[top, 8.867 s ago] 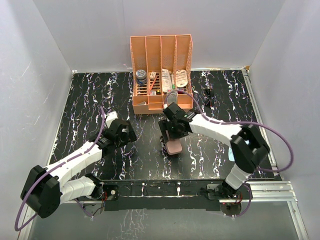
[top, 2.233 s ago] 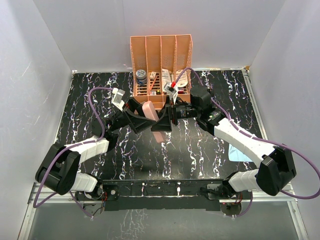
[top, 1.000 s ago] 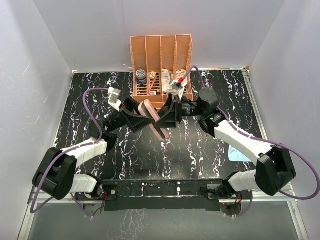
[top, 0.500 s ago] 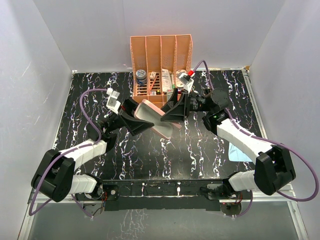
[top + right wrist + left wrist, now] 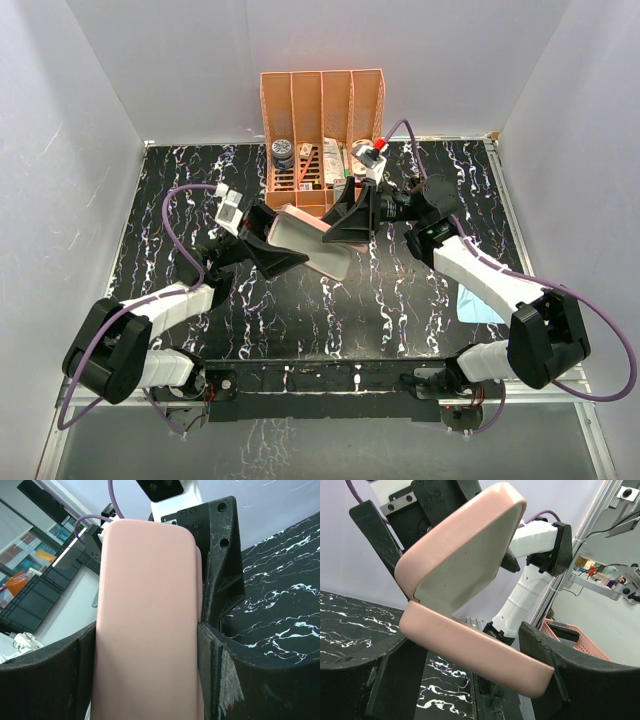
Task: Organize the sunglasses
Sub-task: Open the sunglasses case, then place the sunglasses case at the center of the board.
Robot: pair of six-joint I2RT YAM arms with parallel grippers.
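The pink glasses case (image 5: 305,240) is held in the air over the table's middle, hinged open. My left gripper (image 5: 282,248) is shut on its lower half (image 5: 470,652). My right gripper (image 5: 347,225) is shut on its lid, which shows raised in the left wrist view (image 5: 465,565) and fills the right wrist view (image 5: 147,605). The inside of the case looks empty. The black sunglasses (image 5: 411,184) lie on the table right of the orange organizer, mostly hidden behind my right arm.
An orange slotted organizer (image 5: 322,100) with several small items stands at the back centre. A light blue cloth (image 5: 478,303) lies at the right, partly under my right arm. White walls close in the table's sides and back.
The case went from shut on the table to lifted between both grippers. In the last second my right gripper drew back to the right with the lid, opening the case wider.
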